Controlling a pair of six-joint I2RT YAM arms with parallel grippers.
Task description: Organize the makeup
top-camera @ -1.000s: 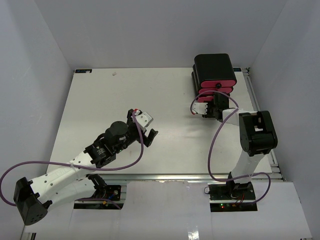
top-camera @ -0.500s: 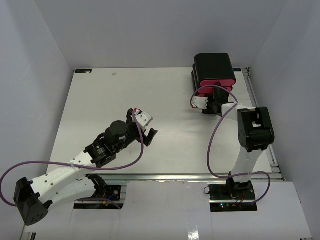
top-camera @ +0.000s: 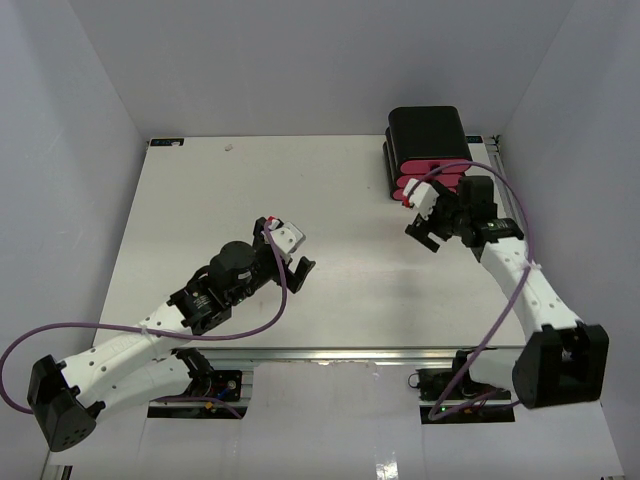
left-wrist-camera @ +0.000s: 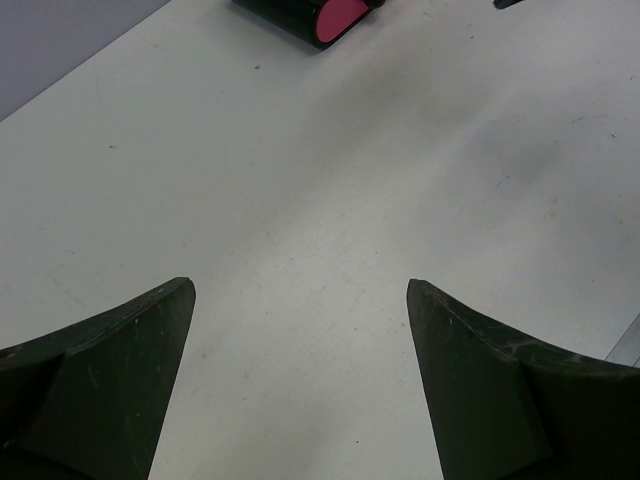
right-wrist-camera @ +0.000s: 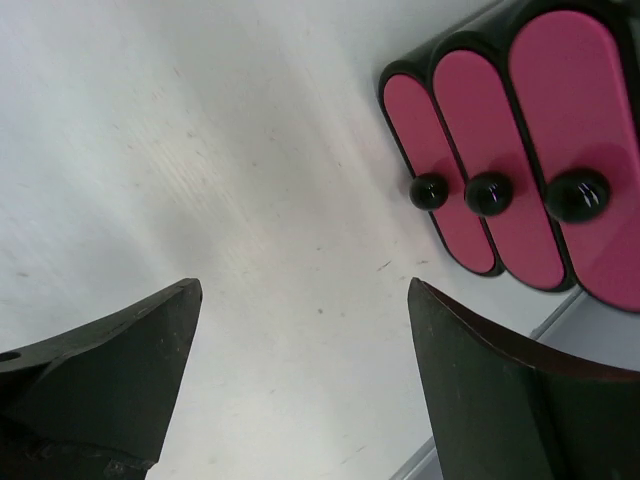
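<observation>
Though the left gripper (left-wrist-camera: 300,287) stays wide, the right gripper (right-wrist-camera: 300,288) has widened, backing off the box (top-camera: 428,135).

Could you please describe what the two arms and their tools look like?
Both the left arm and right arm have white links and black joints. A purple cable loops along each. The left tool and right tool carry dark wedge-shaped fingers.

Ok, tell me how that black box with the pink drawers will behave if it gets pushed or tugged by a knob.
The black box looks rigid, so it should not flex. It sits on the smooth table, so a knob pull may slide the whole box rather than open a drawer. The round glossy knobs could slip from a pinch.
</observation>
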